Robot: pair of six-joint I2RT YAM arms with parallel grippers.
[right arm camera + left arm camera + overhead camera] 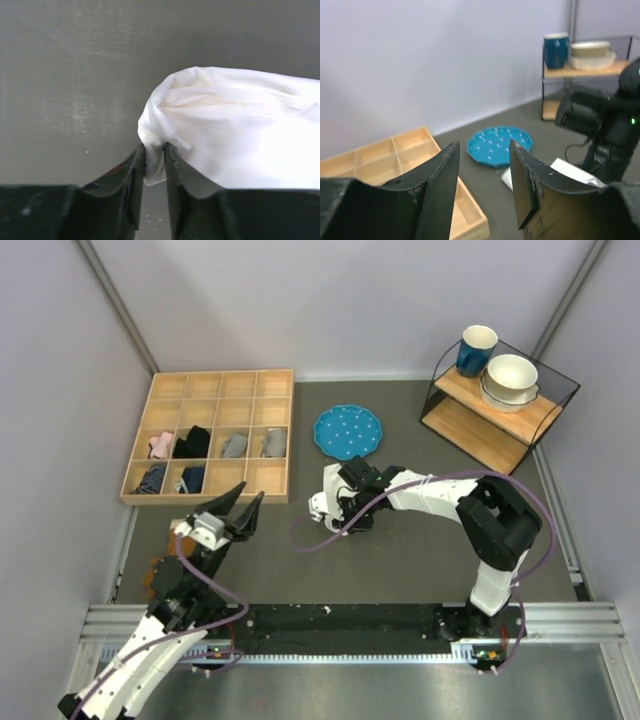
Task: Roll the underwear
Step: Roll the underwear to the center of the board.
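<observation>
The dark grey table (420, 560) sits between pale lilac walls (60, 390). At six o'clock from the blue plate (348, 431), the right tool (155, 150) pinches a fold of the white underwear (235, 130), seemingly bunched on the table. The left tool (250, 492) gapes empty at the plate's eight o'clock.

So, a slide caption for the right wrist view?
Right claw pinches a fold of the white underwear.

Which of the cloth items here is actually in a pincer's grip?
The white underwear, pinched at its edge by the right pincer; the small coloured bundles sit in the wooden tray.
</observation>
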